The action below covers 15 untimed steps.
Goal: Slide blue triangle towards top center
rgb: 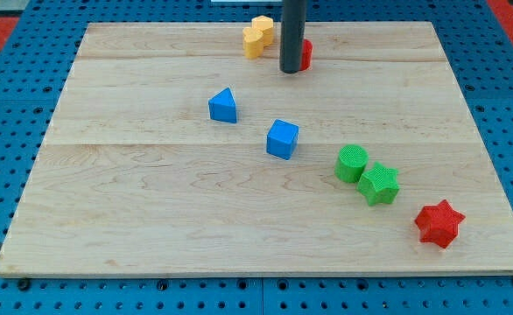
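Pincer: none on this rig, so no open/closed state to tell; just my tip point(291, 70), sitting nr desk point(151, 227) top center.
Beside tip: red block point(305, 54) touching/partly hiding behind rod; yellow blocks point(258, 37) just to view's left.
Blue triangle point(224, 106): lying below-left of tip, apart from it.
Blue cube point(283, 139): resting nr triangle, lower right.
Risk: I'm judging that coming round behind triangle may be clipping the cube, or an off-center push spinning the triangle sideways into yellows.
Writing: none readable.
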Available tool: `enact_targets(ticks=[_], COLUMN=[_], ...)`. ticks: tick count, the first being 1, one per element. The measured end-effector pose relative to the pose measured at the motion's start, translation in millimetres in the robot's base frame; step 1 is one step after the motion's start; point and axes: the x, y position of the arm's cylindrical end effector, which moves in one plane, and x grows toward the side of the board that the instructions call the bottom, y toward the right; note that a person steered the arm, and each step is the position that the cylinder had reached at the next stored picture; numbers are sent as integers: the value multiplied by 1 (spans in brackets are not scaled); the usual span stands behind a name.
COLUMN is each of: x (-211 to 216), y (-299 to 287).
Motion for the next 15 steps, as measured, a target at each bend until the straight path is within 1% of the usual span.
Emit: enact_targets(ticks=[1,2,3,4,5,6,7,8,9,10,11,12,13,14,15], x=[14,-13,-19,37,45,62,129,98,87,59,70,57,41,26,4], y=[28,19,-35,-32,-123,-223,-175,-109,-49,-94,-103,-122,-109,-70,-46])
